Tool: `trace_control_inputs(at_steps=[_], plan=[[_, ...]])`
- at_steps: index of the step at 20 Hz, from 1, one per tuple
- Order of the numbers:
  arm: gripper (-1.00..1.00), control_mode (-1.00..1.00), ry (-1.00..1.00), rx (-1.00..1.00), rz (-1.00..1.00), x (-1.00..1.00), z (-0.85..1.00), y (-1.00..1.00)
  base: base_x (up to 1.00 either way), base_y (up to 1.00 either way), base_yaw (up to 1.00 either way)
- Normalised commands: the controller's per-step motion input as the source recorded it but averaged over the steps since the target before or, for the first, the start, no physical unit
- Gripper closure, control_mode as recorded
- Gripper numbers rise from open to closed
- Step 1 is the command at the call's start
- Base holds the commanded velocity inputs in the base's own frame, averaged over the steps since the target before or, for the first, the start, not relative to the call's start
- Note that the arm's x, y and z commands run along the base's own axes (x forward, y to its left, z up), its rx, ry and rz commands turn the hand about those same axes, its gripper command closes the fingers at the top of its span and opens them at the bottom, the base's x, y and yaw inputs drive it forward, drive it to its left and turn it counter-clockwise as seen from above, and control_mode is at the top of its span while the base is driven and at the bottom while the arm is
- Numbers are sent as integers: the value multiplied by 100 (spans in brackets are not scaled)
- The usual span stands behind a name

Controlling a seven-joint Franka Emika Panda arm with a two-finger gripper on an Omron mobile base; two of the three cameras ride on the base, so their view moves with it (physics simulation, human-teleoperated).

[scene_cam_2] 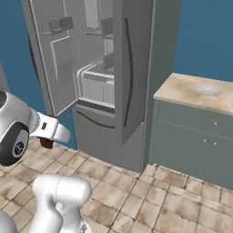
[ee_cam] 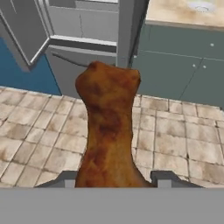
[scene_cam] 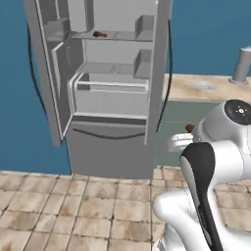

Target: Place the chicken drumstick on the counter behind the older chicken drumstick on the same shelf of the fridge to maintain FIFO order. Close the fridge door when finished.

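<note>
My gripper [ee_cam: 114,180] is shut on the chicken drumstick [ee_cam: 109,127], a brown piece that rises between the two dark fingertips [ee_cam: 162,178]. From the left base view the held drumstick [scene_cam: 189,128] hangs by the gripper [scene_cam: 188,132] over the floor, right of the fridge [scene_cam: 112,142]. In the right base view it [scene_cam_2: 46,143] sits under the gripper [scene_cam_2: 47,138], in front of the open fridge door [scene_cam_2: 54,63]. The older chicken drumstick [scene_cam: 100,34] lies on the upper shelf [scene_cam: 122,36]. The counter [scene_cam: 206,88] stands to the right.
The fridge door [scene_cam: 46,78] stands swung open to the left, with door bins. The other door [scene_cam_2: 132,68] is open too. A pulled-out drawer [scene_cam: 110,98] sits below the shelves. Grey-green cabinets [ee_cam: 183,61] with knobs stand under the counter, which has a plate on it. The floor [scene_cam: 73,211] is tiled.
</note>
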Motion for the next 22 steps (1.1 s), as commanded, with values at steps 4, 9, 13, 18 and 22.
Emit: trace_control_inputs(at_steps=[4, 9, 13, 18, 22], plan=[[100, 100, 0, 0, 0, 0, 0, 0, 19, 74, 33], [100, 100, 0, 0, 0, 0, 0, 0, 84, 35, -1], [100, 100, 0, 0, 0, 0, 0, 0, 89, 19, -20], [100, 100, 0, 0, 0, 0, 0, 0, 77, 13, -26], [100, 100, 0, 0, 0, 0, 0, 0, 82, 17, -28]])
